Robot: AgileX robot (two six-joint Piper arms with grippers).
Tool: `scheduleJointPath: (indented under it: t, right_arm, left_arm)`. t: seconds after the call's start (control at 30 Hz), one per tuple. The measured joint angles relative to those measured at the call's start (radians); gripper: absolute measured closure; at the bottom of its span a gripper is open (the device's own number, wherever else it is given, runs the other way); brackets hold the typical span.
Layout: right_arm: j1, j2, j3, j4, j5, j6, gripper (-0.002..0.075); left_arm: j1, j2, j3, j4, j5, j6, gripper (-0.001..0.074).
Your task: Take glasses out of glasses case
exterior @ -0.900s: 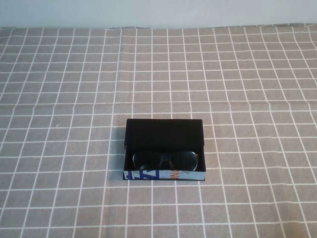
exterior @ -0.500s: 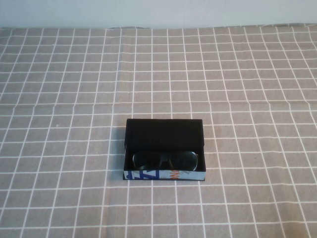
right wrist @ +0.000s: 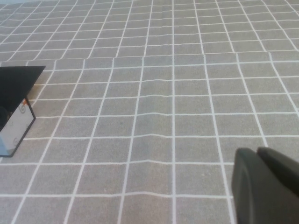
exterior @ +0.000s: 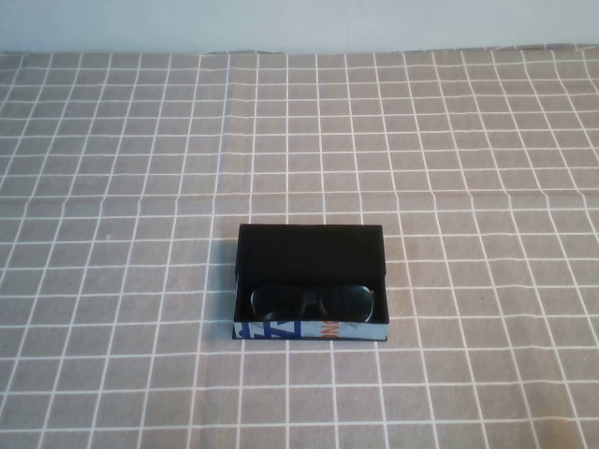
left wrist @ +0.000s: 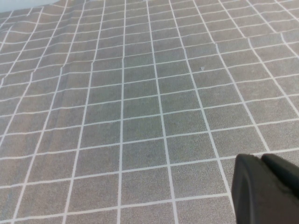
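The glasses case [exterior: 311, 253] lies open near the middle of the table in the high view, its black lid flipped back, its white front with blue and orange print toward me. The black glasses [exterior: 313, 300] lie inside it. A corner of the case [right wrist: 14, 100] shows at the edge of the right wrist view. Neither arm shows in the high view. My left gripper [left wrist: 263, 161] is shut and empty over bare cloth, with no case in its view. My right gripper [right wrist: 258, 154] is shut and empty, well to the case's side.
A grey tablecloth with a white grid [exterior: 449, 168] covers the whole table, slightly wrinkled. A pale wall [exterior: 299, 23] runs along the far edge.
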Motion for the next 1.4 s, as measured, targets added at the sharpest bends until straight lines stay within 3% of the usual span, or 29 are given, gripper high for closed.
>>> scheduleJointPath:
  t: [0.23, 0.47, 0.73, 0.87, 1.17, 1.4]
  right_arm:
    - [0.000, 0.000, 0.000, 0.050, -0.020, 0.000, 0.0743]
    - [0.000, 0.000, 0.000, 0.402, -0.164, 0.000, 0.0743]
    - [0.000, 0.000, 0.000, 0.676, -0.251, 0.002, 0.0743]
    - [0.000, 0.099, -0.090, 0.704, -0.079, 0.002, 0.0743]
    - [0.000, 0.640, -0.561, 0.464, 0.501, -0.088, 0.0743]
    - [0.002, 0.998, -0.815, 0.431, 0.599, -0.316, 0.0743]
  left_arm:
    - [0.000, 0.000, 0.000, 0.000, 0.000, 0.000, 0.0739]
    - [0.000, 0.000, 0.000, 0.000, 0.000, 0.000, 0.0739]
    - [0.000, 0.000, 0.000, 0.000, 0.000, 0.000, 0.0739]
    - [0.000, 0.000, 0.000, 0.000, 0.000, 0.000, 0.0740]
    - [0.000, 0.000, 0.000, 0.000, 0.000, 0.000, 0.0739]
    - [0.000, 0.000, 0.000, 0.000, 0.000, 0.000, 0.0739]
